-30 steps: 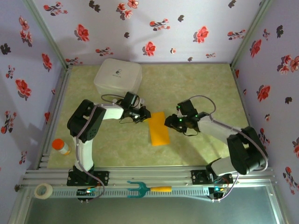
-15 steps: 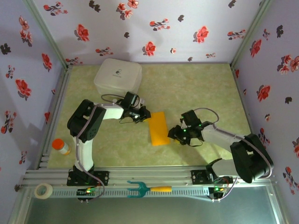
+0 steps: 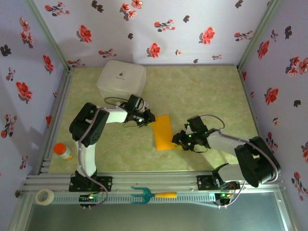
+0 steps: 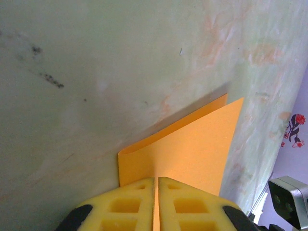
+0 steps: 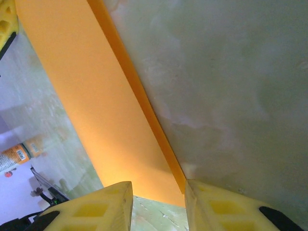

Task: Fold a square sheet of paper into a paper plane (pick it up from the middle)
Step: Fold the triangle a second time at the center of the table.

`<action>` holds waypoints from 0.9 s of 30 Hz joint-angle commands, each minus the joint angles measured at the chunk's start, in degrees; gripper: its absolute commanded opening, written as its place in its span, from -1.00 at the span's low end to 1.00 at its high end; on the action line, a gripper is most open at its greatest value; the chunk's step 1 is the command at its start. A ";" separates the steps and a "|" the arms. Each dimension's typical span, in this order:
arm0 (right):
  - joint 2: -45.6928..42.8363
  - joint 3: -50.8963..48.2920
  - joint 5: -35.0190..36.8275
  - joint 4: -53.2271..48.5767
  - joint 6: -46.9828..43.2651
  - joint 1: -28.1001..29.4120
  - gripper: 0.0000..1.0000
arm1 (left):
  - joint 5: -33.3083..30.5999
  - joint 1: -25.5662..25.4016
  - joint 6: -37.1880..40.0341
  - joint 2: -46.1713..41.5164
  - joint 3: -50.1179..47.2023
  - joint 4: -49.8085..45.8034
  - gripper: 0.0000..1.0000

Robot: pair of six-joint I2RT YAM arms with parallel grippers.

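Left tool [image 4: 156, 179] is clamped on the paper plane [image 3: 163, 133] at its 11 o'clock corner. Plane is so far a folded orange strip, lying flat at the centre of the surface [image 3: 207, 86]. Right tool [image 5: 158, 185] is released, jaws apart astride the strip's 4 o'clock corner, layered edge between them.

My judgement for this step: use the left as anchor, bring the right in low, and take both layers together right at the corner. Lift little, since a one-layer grab would skew the crease.

Writing: white box [image 3: 121, 78] at 11 o'clock carries a small dark logo, unreadable. Orange-capped bottle [image 5: 14, 155] at 8 o'clock has a printed label, too small to read.
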 commanded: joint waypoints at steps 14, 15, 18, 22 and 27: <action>1.50 0.46 -2.29 5.71 1.62 -0.12 -0.23 | 0.06 0.28 1.58 2.20 -0.08 -4.51 -0.76; 1.64 0.74 -2.55 6.07 1.49 -0.12 -0.21 | 0.21 0.27 1.53 2.21 -0.03 -4.52 -0.76; 2.40 1.70 -3.01 6.47 0.50 -0.25 -0.19 | 0.34 0.28 1.54 2.37 0.03 -4.34 -0.76; 3.42 2.13 -4.14 9.57 -0.51 -0.46 -0.07 | 0.57 0.28 2.37 2.78 0.70 -5.11 -0.76; 4.75 2.17 -6.05 13.94 -1.28 -1.42 -0.02 | 0.75 0.28 2.38 2.73 0.26 -4.87 -0.76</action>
